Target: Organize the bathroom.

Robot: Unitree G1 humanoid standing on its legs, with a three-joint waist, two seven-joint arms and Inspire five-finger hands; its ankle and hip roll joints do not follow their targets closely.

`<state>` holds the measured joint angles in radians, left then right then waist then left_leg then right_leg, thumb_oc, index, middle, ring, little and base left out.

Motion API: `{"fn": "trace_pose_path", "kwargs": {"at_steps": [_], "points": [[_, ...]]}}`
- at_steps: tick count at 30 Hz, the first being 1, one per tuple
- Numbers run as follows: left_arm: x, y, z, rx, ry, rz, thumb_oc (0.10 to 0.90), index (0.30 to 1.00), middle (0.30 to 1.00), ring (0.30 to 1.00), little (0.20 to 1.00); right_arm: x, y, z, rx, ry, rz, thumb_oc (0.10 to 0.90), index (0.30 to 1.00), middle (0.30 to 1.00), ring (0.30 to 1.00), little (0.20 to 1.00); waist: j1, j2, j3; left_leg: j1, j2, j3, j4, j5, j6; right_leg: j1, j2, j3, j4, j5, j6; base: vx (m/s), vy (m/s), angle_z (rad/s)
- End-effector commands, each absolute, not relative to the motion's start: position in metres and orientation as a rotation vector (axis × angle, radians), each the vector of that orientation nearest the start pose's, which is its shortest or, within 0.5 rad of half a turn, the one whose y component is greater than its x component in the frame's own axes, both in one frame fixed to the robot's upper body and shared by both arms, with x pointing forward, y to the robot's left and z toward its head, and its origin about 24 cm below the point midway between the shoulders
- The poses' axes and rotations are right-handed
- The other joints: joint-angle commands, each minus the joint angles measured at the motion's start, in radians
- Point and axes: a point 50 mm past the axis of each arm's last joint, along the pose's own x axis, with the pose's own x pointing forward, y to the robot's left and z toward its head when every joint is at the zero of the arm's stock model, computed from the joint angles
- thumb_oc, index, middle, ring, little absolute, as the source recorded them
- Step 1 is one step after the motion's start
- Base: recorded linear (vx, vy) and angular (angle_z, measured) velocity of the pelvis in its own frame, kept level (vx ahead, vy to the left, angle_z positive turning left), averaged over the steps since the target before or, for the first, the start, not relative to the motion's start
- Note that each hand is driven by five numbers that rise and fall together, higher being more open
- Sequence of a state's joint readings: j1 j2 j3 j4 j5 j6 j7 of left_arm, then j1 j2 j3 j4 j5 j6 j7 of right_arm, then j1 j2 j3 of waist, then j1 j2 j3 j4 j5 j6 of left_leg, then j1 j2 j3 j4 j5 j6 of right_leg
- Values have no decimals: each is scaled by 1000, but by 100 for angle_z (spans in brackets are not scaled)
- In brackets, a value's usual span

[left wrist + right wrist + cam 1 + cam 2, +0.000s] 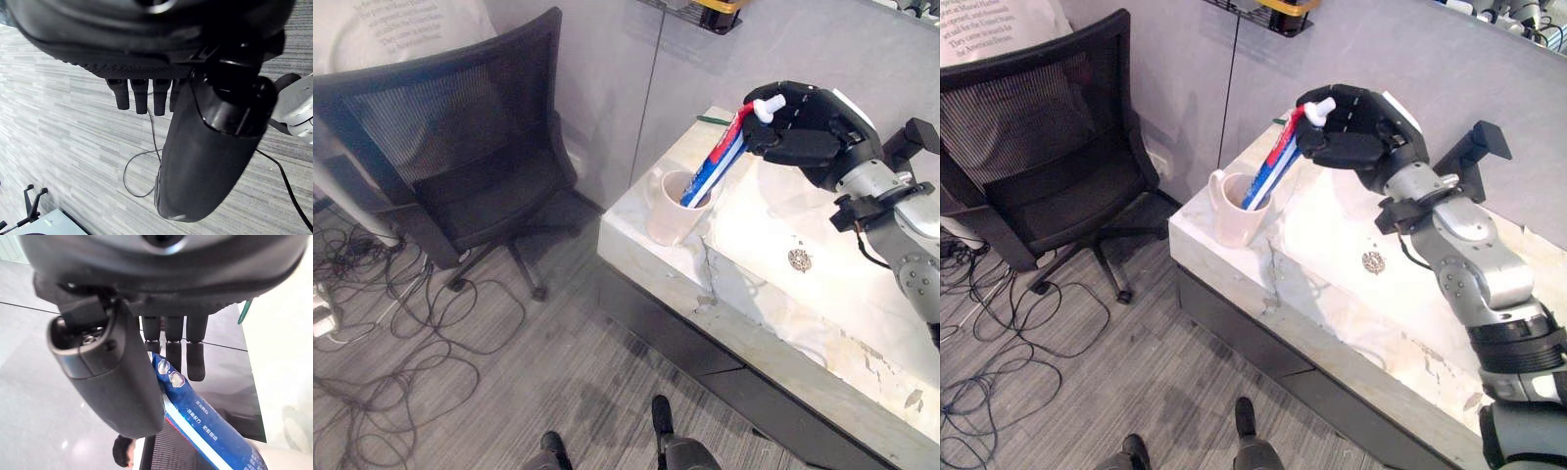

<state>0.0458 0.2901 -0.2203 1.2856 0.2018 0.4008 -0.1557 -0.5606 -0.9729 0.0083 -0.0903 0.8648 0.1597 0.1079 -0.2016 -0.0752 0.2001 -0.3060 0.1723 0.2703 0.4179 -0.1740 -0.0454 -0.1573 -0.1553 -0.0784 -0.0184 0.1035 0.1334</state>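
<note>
Ahead of you, a black mesh office chair stands on the grey striped floor, to the left of a white marble vanity counter. The counter runs along a pale grey wall, and a shallow basin with a round metal drain is sunk into its top. Loose dark cables sprawl over the floor beneath and beside the chair.

On the counter's left corner, just beside the basin, sits a white mug, upright, with its handle turned toward the chair. A red, white and blue toothpaste tube leans inside it, its lower end in the mug and its white cap pointing up and to the right.

Your right hand reaches in over the basin and grips the tube's upper end near the cap. From the right wrist camera, you see the thumb pressed against one side of the tube and the fingers curled onto the other, so the tube is pinched between them.

Your left hand hangs over the floor, well away from the counter. Its fingers point down in a relaxed row, close together, with the thumb beside them, and it holds nothing.
</note>
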Motion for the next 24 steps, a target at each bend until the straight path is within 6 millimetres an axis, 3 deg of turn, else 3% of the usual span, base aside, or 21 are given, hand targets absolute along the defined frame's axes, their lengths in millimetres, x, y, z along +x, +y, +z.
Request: {"fn": "trace_pose_path", "kwargs": {"at_steps": [1, 24], "points": [[-42, 287, -149, 492, 2029, -82, 800, 900, 900, 900, 900, 254, -246, 350, -190, -909, 240, 400, 300, 300, 300, 300, 3, -36, -66, 13, 41, -42, 14, 17, -42, 10, -33, 64, 100, -102, 76, 0, 0, 0], [-39, 287, -149, 480, 2025, -78, 800, 900, 900, 900, 900, 242, -244, 358, -257, -966, 235, 400, 300, 300, 300, 300, -4, -42, -36, -37, 65, -50, 91, -11, -42, -30, -32, 71, 144, -108, 71, -10, 4, 0]]}}
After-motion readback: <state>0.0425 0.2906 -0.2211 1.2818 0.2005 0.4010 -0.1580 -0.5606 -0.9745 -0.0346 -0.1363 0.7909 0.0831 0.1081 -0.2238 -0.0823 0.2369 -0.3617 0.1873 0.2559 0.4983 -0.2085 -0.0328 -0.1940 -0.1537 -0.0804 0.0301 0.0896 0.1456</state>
